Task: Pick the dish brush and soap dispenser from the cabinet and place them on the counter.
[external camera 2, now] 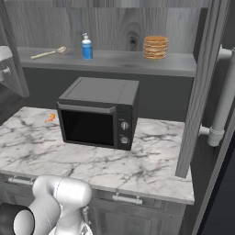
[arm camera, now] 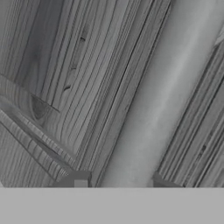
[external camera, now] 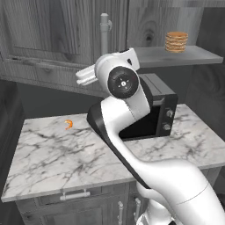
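Dark cabinet [external camera: 52,30] doors rise ahead; my raised arm levels my gripper [arm camera: 117,180] (fingers apart) around the silver handle [arm camera: 162,100], not clamped.

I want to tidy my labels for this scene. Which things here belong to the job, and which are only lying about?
For the job:
dish brush
soap dispenser
cabinet, with its shelf
counter

Only lying about:
microwave
stack of tan discs
small orange curled item
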